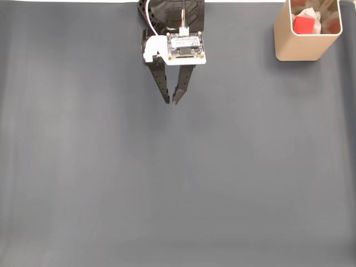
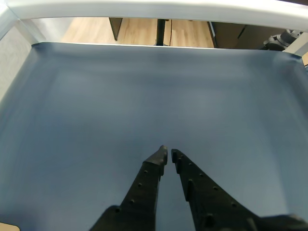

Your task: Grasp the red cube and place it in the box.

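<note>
Landmark: the box point(image 1: 307, 40), a tall beige container with rounded corners, stands at the top right corner of the dark mat point(image 1: 178, 183) in the fixed view.

Red cube: the red cube point(image 1: 303, 25) sits inside the box, toward its left wall, among some pale crumpled-looking pieces point(image 1: 319, 22) (what these are I cannot tell).

Task state: judged from this, the placing looks done; nothing red lies on the mat outside the box.

Gripper: the gripper point(image 1: 170, 102) hangs well to the left of the box and somewhat lower in the fixed view, empty. Its two black fingers taper until the tips nearly meet, with a thin slit between them; in the wrist view the gripper point(image 2: 167, 155) shows the same, tips just beside each other over bare mat and holding nothing.

Handling: the cube looks rigid, light and plain-faced with sharp edges (likely plastic or foam, not fragile). The smooth faces could slip under a skewed pinch.

Where to hold: two opposite flat faces, fingers square to them, not across corners. Inside the box the thin walls would crowd the fingers.

Writing: the circuit board point(image 1: 185, 47) on the wrist carries small markings, too small to read. No brand or label is legible on box, cube or mat.
</note>
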You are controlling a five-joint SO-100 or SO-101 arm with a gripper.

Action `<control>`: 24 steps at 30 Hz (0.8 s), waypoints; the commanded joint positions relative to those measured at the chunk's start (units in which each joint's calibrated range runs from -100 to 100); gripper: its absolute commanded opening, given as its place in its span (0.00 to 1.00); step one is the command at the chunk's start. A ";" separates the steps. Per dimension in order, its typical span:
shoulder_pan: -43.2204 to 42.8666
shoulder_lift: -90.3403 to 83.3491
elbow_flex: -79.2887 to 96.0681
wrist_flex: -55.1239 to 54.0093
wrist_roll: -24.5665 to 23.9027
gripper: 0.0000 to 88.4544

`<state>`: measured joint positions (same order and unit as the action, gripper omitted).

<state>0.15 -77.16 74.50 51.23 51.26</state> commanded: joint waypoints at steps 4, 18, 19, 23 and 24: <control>1.06 -9.67 6.98 -0.82 -0.39 0.00; 1.27 -20.24 20.75 0.24 -0.78 0.00; 1.27 -20.85 21.76 0.24 -0.93 0.00; 1.20 -22.58 25.04 1.06 -1.51 0.00; 1.13 -22.67 25.22 1.96 -1.81 0.00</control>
<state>1.34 -98.78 98.19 51.87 49.99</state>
